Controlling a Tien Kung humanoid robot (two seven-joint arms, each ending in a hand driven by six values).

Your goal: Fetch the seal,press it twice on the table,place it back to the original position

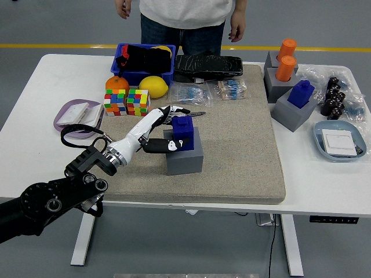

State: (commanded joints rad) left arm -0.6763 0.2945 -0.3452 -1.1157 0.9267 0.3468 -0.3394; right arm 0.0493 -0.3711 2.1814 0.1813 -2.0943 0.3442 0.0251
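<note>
Blue plastic marks the seal (pixel 184 132), a small blocky stamp that sits upright on top of a grey block (pixel 184 155) near the middle of a beige mat (pixel 243 150) on the white table (pixel 35 139). My left hand (pixel 164 128) reaches in from the lower left on a black arm, its white fingers (pixel 172 110) wrapped round the seal's left side: the thumb lies low against the front of it, the other fingers curve over its upper back edge. The seal rests on the block, not lifted. My right hand is out of sight.

Behind my hand, at the mat's far left corner, stand two puzzle cubes (pixel 126 102) side by side, with an orange (pixel 116 84) and a lemon (pixel 153 87) just past them. A blue bin (pixel 130 76) holding dark things sits further back. A lilac tray (pixel 67 113) with white cards lies off the mat to the left. On the right side are three more grey blocks, one bearing a second blue stamp (pixel 301 93), the other two an orange cylinder each. A pale blue dish (pixel 322 141) lies near the right edge. A person (pixel 185 14) stands at the far side, arms hanging, touching nothing.
</note>
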